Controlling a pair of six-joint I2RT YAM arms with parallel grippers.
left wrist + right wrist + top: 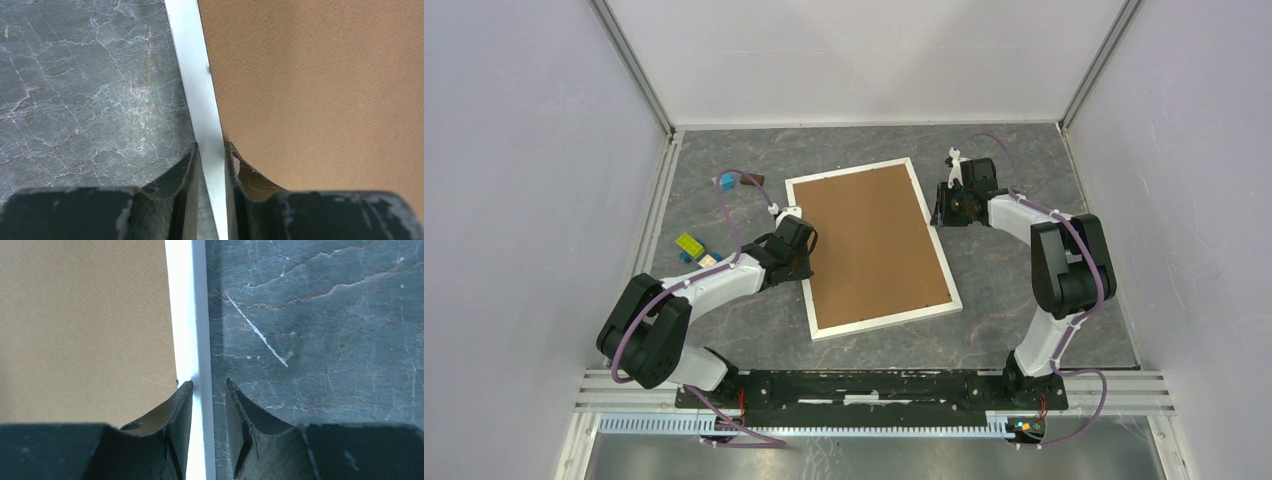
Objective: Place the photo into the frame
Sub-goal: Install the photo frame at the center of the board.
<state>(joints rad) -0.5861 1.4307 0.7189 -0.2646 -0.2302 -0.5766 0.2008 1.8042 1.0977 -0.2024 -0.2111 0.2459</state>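
Left of the frame [884, 321], well apart from it on the grey table [1004, 280], lie some small blocks [689, 243]. There seem to be six or seven, but they are too small to count with certainty. The left gripper [210, 148] sits on the frame's left rim, one finger on the table side and one over the brown backing board [874, 240]. It is narrowed until both seem to press the white edge. There is one frame, lying back up in the middle of the table with the single board filling it. No photo shows in any view, and whether it lies under the board cannot be told. At the frame's right rim, toward the far corner, the right gripper [207, 384] straddles the edge only slightly parted. Its inner finger is against the rim and a sliver of table shows before the outer one, so it has no firm hold yet. The frame looks light, rigid and thin-edged, with smooth, probably slippery paint. Opposite rims seem the sensible places to pinch it, kept level because the board may lie loose. A print would likely be flimsy and best taken by its border.
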